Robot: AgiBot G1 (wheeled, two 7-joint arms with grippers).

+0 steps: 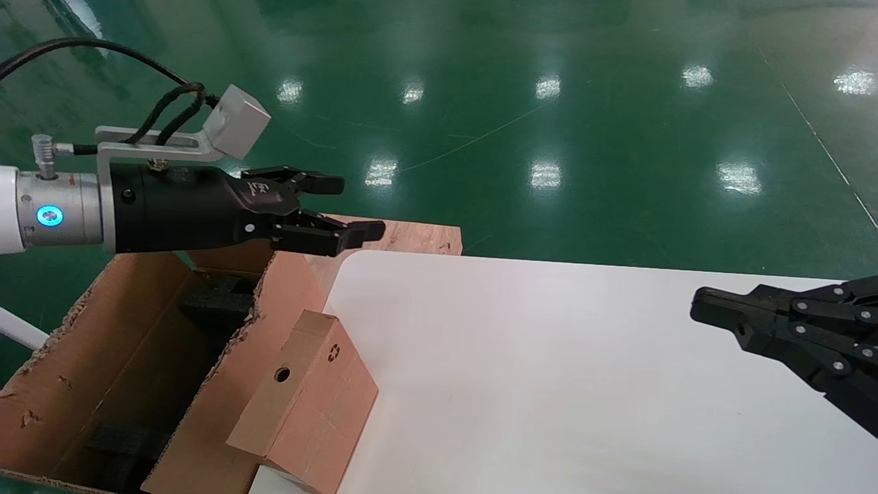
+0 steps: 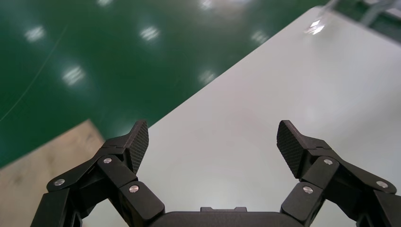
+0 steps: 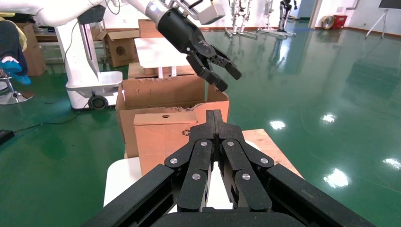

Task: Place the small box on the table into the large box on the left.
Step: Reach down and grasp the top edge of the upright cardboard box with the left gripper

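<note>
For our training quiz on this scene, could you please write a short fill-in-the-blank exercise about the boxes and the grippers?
1. The small box stands beside the outer wall of the ____ box, at the edge of the table.
2. The left gripper is raised in the air with its fingers ____.
3. The right gripper has its fingers ____ and grips nothing.
4. The large box holds foam blocks coloured ____.

Missing words: large; open; shut; black

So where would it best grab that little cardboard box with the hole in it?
Probably across the small box's thin width near its raised top edge, coming from above. It stands upright beside the large box's torn wall at the table edge, so that edge is free. The open left gripper hovers nearest.
</note>
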